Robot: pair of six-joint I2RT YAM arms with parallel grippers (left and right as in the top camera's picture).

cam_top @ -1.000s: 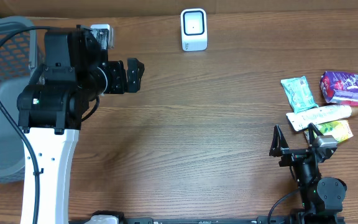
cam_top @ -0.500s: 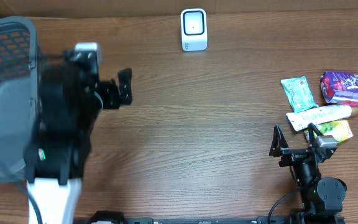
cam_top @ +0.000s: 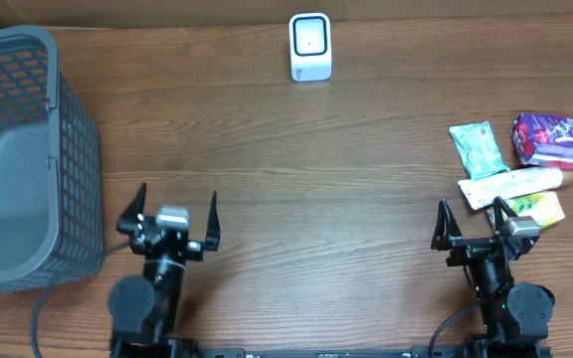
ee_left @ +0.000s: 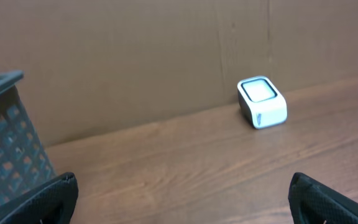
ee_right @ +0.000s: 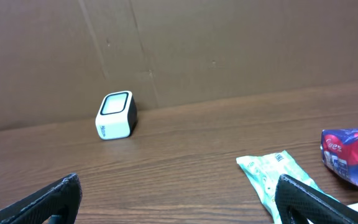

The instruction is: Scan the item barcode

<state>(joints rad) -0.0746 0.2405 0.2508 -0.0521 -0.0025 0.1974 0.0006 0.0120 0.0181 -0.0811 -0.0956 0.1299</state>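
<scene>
The white barcode scanner (cam_top: pixel 309 47) stands at the back centre of the table, also visible in the left wrist view (ee_left: pixel 262 102) and the right wrist view (ee_right: pixel 115 115). Several items lie at the right: a teal packet (cam_top: pixel 477 147) (ee_right: pixel 272 174), a purple packet (cam_top: pixel 554 139) (ee_right: pixel 353 152), a white tube (cam_top: pixel 523 184) and a yellow-green packet (cam_top: pixel 539 208). My left gripper (cam_top: pixel 178 202) (ee_left: pixel 182 186) is moving well above the table at the front left, open and empty. At the front right my right gripper (cam_top: pixel 472 214) (ee_right: pixel 178 186) is open and empty too, just short of the items.
A grey mesh basket (cam_top: pixel 76 149) (ee_left: pixel 8 143) stands at the left edge, beside my left arm. A brown cardboard wall (ee_left: pixel 135 56) runs along the back of the wooden table (cam_top: pixel 296 189).
My left arm has come down from a raised pose at the back left, near the basket, to a lower pose at the front left. The right arm has not moved.
</scene>
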